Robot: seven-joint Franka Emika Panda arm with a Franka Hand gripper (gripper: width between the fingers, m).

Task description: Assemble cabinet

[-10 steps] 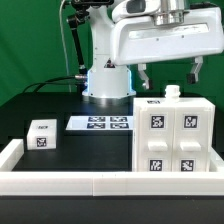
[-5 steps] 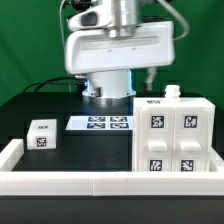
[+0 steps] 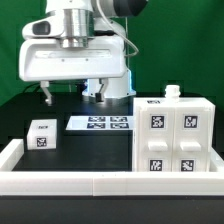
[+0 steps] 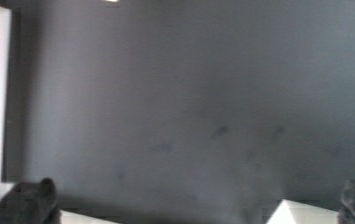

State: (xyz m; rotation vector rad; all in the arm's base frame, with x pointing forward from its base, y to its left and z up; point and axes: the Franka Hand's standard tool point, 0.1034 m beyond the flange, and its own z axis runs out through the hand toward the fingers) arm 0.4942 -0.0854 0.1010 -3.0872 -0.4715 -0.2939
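Pickup of the small panel block point(image 3: 41, 134) seems the current step: the hand point(image 3: 76, 93), jaws spread wide and empty, hovers up and to the right of it and must next move left over it, then descend squarely.

1 cabinet body point(image 3: 175, 135), 1 sm block point(image 3: 41, 134), poss. 1 knob point(image 3: 172, 92)

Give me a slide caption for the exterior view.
Open gripper hangs above table; small block at the exterior view's left, cabinet body right.
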